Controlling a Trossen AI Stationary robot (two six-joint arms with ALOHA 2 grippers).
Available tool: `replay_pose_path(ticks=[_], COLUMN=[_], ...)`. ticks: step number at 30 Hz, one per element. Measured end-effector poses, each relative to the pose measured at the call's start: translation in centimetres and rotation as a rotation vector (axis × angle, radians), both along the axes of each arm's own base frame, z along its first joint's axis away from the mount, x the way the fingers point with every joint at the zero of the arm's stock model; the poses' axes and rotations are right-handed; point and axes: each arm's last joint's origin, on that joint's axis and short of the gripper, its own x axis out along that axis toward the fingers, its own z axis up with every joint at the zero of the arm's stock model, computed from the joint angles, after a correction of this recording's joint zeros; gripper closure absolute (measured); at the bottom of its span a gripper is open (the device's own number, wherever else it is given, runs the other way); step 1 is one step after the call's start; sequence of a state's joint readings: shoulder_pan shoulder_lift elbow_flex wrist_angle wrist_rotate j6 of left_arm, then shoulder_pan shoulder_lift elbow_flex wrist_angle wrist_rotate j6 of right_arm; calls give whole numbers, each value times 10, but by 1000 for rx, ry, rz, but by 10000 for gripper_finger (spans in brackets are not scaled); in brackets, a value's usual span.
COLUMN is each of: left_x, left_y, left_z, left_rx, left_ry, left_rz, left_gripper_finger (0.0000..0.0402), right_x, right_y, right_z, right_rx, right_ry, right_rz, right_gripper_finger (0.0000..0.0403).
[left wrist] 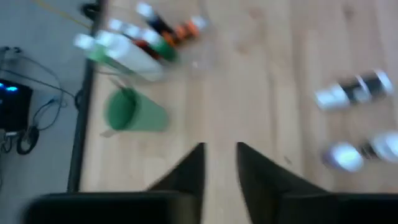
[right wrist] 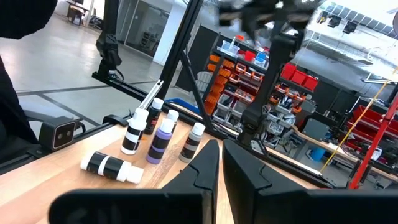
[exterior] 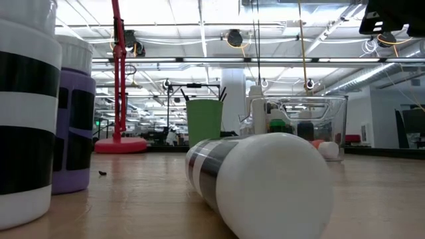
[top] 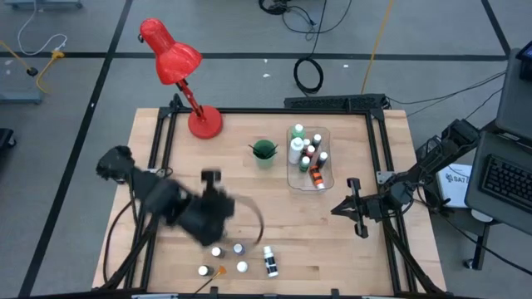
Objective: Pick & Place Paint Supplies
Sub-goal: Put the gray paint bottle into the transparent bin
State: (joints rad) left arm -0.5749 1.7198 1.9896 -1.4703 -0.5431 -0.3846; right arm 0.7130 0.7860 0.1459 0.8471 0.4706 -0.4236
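The loose paint bottles (top: 238,247) are clustered at the table's near edge, just beyond your left end effector (left wrist: 221,149) and off to one side of its fingertips. Five small white-capped ones stand close together. A black-and-white bottle (top: 269,261) lies on its side just beside them. A thin brush (top: 218,272) with an orange tip rests among the standing ones.

Your left end effector is over bare wood above that cluster, touching none of it. Its fingers (left wrist: 189,171) stand a little apart with nothing between them.

Ahead of it and to the other side is the green cup (top: 264,152), with dark brush handles sticking out. Farther on, the clear bin (top: 321,184) already holds several supplies: a taller white bottle with a green band (top: 297,149) and small bottles with orange, red and green on them.

Your right end effector (right wrist: 221,146) waits near the table's right edge, just past the bin's near corner. Its fingers are together and hold nothing. From there the near-edge cluster lies well ahead across the table, and you can make out a purple-labelled bottle (right wrist: 163,140) among the standing ones.

The red lamp (top: 179,62) stands at the far left corner of the table (top: 349,249), well apart from both end effectors.
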Motion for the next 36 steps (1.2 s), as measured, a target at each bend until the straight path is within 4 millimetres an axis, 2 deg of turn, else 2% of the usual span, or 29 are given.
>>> replay_pose_path(ticks=[2, 3, 8, 10, 12, 16, 21, 26, 30, 34, 36], left_x=[-8, -12, -19, -20, -23, -27, -29, -28, -28, -29, -30], left_y=[-21, -30, -64, -76, -80, -71, -47, -18, 2, 13, 15], left_z=[-21, -32, -92, -105, -115, -128, -127, -124, -137, -162, -167], left_rx=[1, 1, -110, -190, -220, -188, -146, -185, -325, -435, -451], left_ry=[60, 86, 172, 179, 213, 252, 243, 196, 175, 211, 200], left_rz=[-57, -74, -174, -263, -302, -233, -127, -62, -65, -141, -153], left_gripper_finger=[381, 390, 370, 363, 356, 332, 281, 215, 159, 116, 99], right_x=[0, 0, 0, 0, 0, 0, 0, 0, 0, 0, 0], right_y=[0, 0, 0, 0, 0, 0, 0, 0, 0, 0, 0], right_z=[0, 0, 0, 1, 1, 2, 2, 1, 1, 1, 1], right_rx=[1, 1, 16, 26, 31, 33, 33, 30, 26, 25, 25], right_ry=[0, 0, 3, 0, -5, -7, -7, -4, 0, -1, -1], right_rz=[0, 0, 2, 2, 3, 2, 3, 3, 2, 2, 2], right_gripper_finger=[387, 387, 387, 387, 387, 387, 387, 387, 387, 387, 387])
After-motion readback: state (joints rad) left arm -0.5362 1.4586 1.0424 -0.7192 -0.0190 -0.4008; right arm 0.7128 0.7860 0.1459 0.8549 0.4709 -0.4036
